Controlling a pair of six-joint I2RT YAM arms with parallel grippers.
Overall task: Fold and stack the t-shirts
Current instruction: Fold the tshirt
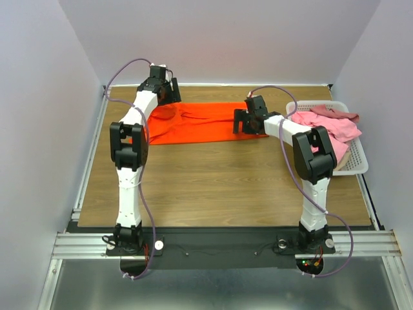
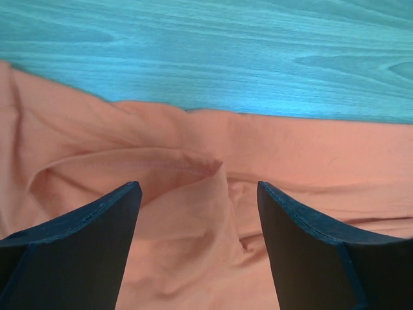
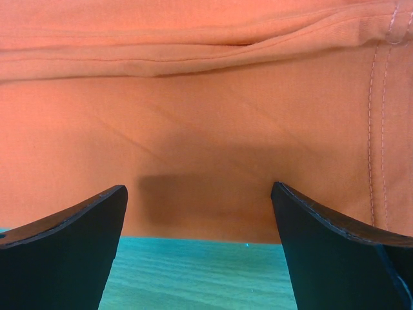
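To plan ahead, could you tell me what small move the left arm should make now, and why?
Probably lift the left pincer straight up, further clear of the orange t-shirt: its jaws stand open above the cloth, gripping nothing, and the right pincer hangs open too.

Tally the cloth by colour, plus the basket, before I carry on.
Orange-red t-shirt: 1
Light pink cloth: 1 (bunched, may hide more)
Dusty rose cloth: 1
Tan cloth: 1
White basket: 1
Total: 5
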